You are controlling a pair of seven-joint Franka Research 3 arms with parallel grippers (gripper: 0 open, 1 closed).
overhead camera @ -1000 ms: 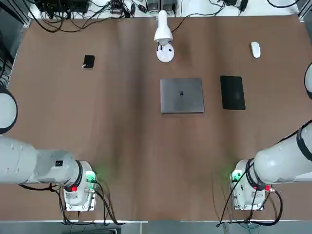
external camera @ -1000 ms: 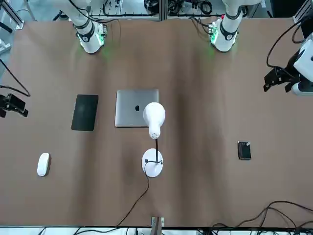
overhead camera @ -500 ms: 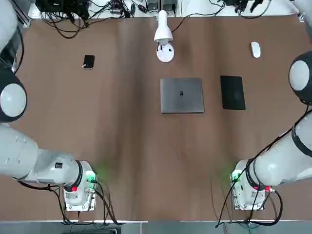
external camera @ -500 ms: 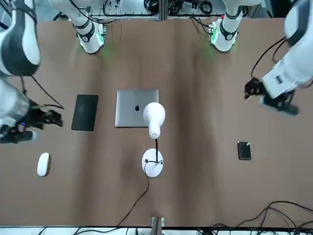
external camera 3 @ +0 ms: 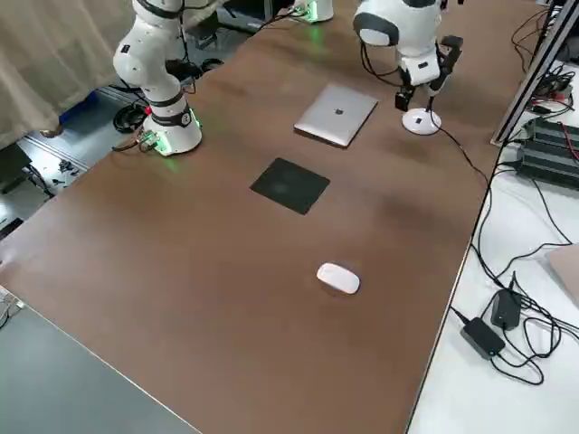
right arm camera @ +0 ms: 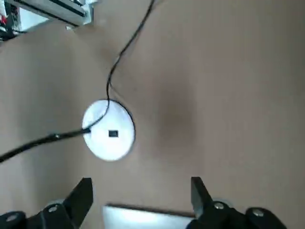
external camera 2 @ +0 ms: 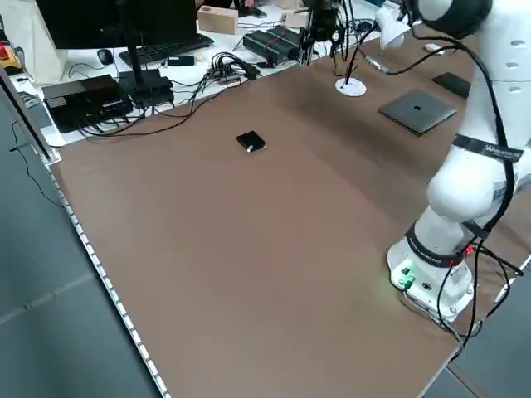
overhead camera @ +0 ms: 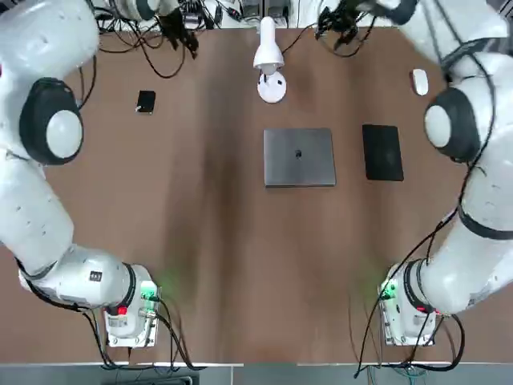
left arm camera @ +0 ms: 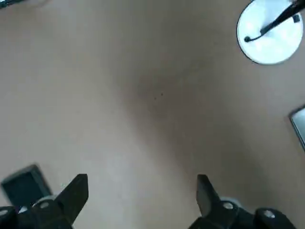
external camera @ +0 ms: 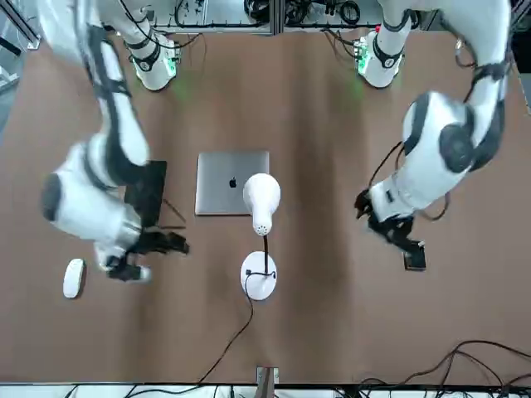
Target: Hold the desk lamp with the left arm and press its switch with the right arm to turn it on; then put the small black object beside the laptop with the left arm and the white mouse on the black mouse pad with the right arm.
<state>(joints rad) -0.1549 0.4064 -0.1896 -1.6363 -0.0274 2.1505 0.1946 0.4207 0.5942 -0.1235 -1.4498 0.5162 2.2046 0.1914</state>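
laptop (overhead camera: pixel 299 156) and mouse pad (overhead camera: pixel 382 151) lying mid-table, awaiting placements | lamp (overhead camera: pixel 270 64) standing unlit behind the laptop | left gripper (external camera: pixel 383 222) wide, empty, hovering between lamp and black object (overhead camera: pixel 145 102) | right gripper (external camera: pixel 149 251) wide, empty, hovering between lamp and mouse (overhead camera: pixel 420 81) | both positioning for hold and press

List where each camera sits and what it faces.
Top: overhead, looking down; both arms' bases at the bottom, desk lamp far.
Front: across the table, facing both arms.
Left side: raised at robot's left; small black object, left arm.
Right side: raised at robot's right; white mouse, right arm.
Left wrist: down past open left gripper.
Right wrist: down past open right gripper.
Shared: both wrist views show the lamp's base.
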